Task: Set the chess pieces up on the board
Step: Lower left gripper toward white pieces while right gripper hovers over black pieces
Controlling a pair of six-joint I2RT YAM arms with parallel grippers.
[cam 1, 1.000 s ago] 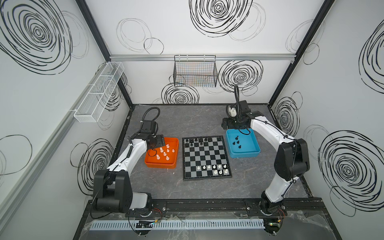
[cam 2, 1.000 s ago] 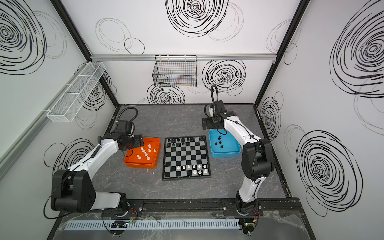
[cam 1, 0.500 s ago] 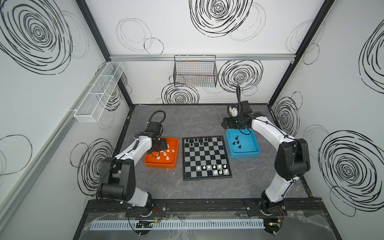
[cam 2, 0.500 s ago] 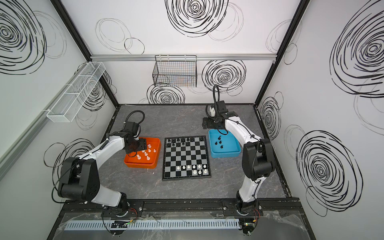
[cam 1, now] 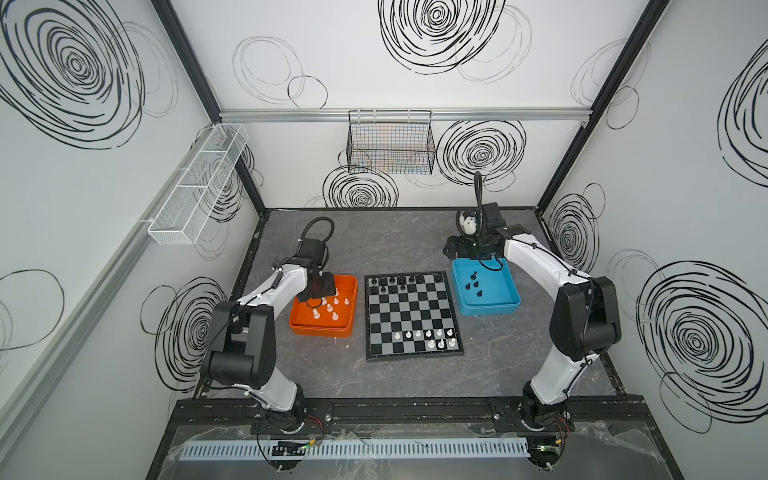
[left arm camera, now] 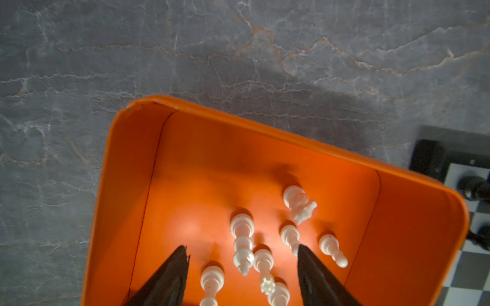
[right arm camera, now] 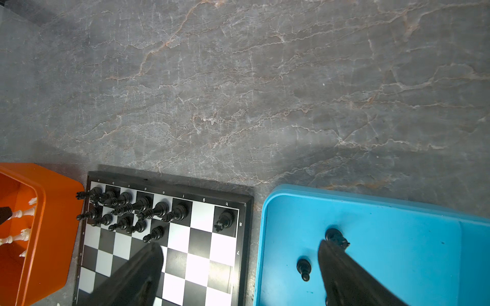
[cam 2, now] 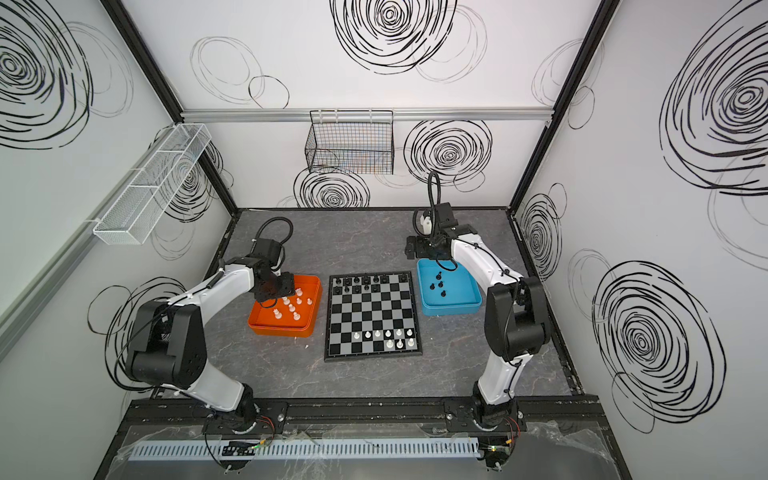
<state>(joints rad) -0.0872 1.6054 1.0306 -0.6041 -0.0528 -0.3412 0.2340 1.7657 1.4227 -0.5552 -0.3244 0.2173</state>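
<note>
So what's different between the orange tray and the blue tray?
The orange tray sits left of the board, the blue tray right of it. The orange tray holds white pieces, the blue tray black pieces. The orange tray holds more pieces than the blue tray. Both are shallow open trays with rounded corners.

Board [cam 1: 412, 318] mid worktop [cam 1: 395, 241]; left tray [cam 1: 322, 331] beside it on left, right tray [cam 1: 490, 309] on right, neither touching board; chess pieces [cam 1: 439, 332] in both trays, also on board's near and far rows
</note>
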